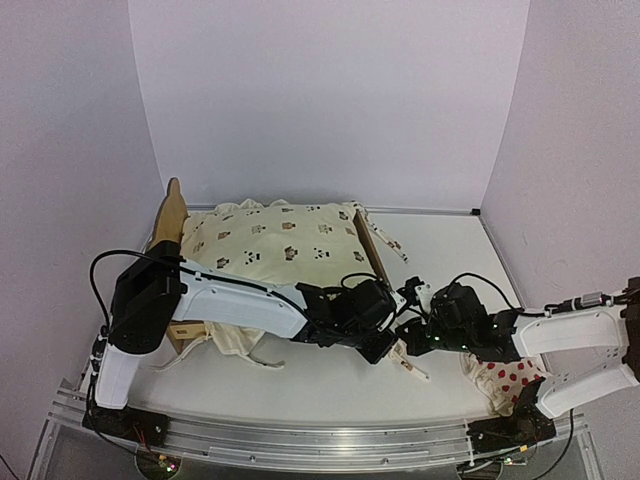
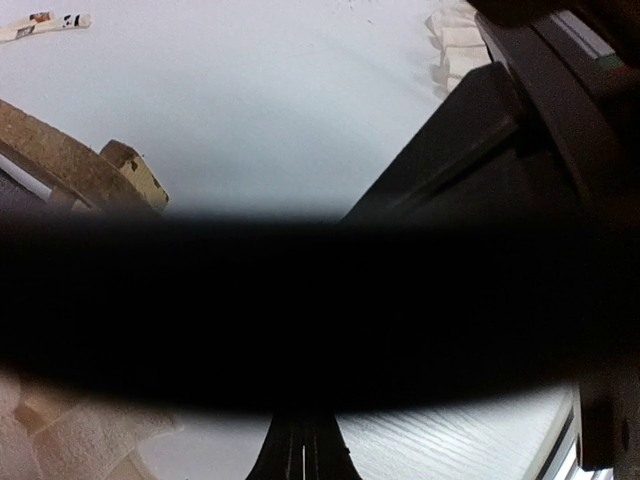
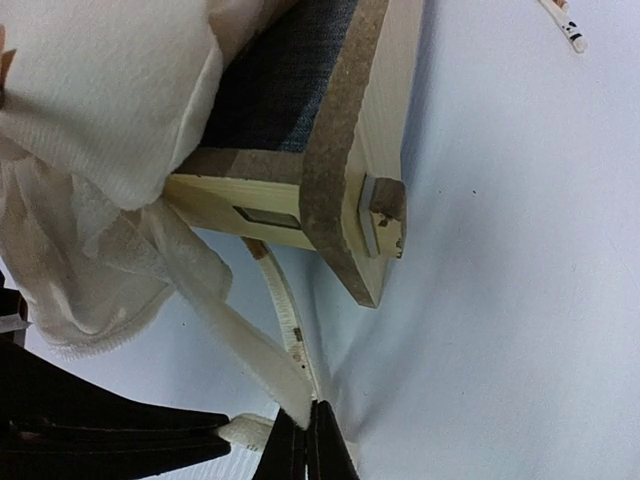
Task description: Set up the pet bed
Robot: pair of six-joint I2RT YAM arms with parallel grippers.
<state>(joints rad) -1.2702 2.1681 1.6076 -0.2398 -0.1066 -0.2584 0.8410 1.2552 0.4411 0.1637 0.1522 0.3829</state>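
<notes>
The pet bed [image 1: 172,208] stands at the back left, a light wooden frame with the cream animal-print cushion [image 1: 280,240] lying on it. Its near corner [image 3: 352,200] fills the right wrist view, cushion fabric [image 3: 100,120] spilling over the rail. My right gripper [image 3: 310,428] is shut on two cream cushion ties [image 3: 240,345] just in front of that corner. My left gripper [image 1: 385,348] meets the right gripper [image 1: 408,335] at the table's middle. Its fingers [image 2: 292,455] are shut. A tie end [image 3: 245,430] shows at its tip; whether it is held is hidden.
A white red-dotted pillow [image 1: 512,382] lies under the right arm at the near right. A loose tie [image 1: 390,243] trails off the bed's right side. White walls close the back and sides. A dark blur [image 2: 300,300] blocks most of the left wrist view.
</notes>
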